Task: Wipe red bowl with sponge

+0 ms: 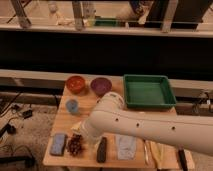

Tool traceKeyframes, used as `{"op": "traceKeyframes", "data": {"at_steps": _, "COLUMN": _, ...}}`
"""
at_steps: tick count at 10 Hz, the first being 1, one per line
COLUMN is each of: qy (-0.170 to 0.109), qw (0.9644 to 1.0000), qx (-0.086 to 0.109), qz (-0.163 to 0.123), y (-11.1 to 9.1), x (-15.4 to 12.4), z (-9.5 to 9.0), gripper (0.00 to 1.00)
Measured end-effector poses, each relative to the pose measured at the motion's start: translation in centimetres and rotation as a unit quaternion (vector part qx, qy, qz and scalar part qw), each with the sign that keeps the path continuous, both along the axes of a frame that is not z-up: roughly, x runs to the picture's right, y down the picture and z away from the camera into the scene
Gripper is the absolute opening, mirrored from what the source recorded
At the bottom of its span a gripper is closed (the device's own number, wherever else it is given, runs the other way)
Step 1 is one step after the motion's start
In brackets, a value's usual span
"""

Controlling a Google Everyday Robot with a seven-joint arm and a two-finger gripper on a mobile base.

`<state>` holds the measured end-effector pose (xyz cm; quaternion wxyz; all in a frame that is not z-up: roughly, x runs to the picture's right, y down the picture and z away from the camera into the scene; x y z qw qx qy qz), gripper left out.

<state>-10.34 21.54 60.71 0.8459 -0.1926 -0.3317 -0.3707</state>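
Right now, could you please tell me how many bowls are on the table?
2: the red bowl at the back left, the purple bowl just right of it. The arm, its claw low at the front left, may hide another.

Gripper (80, 135) hangs by the grapes (75, 146) — sponge (58, 144) just beside lies uncovered, arm (150, 127) spanning the table (65, 122).
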Motion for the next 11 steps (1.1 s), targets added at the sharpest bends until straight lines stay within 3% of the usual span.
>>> {"op": "traceKeyframes", "data": {"at_steps": 5, "qy": -0.017, "qw": 0.9996, "qx": 0.002, "qz": -0.022, "y": 1.4, "x": -2.8, "z": -0.6, "gripper": 0.80}}
{"op": "traceKeyframes", "data": {"at_steps": 11, "qy": -0.018, "qw": 0.9986, "qx": -0.005, "qz": -0.050, "y": 3.3, "x": -11.1, "z": 2.1, "gripper": 0.80}}
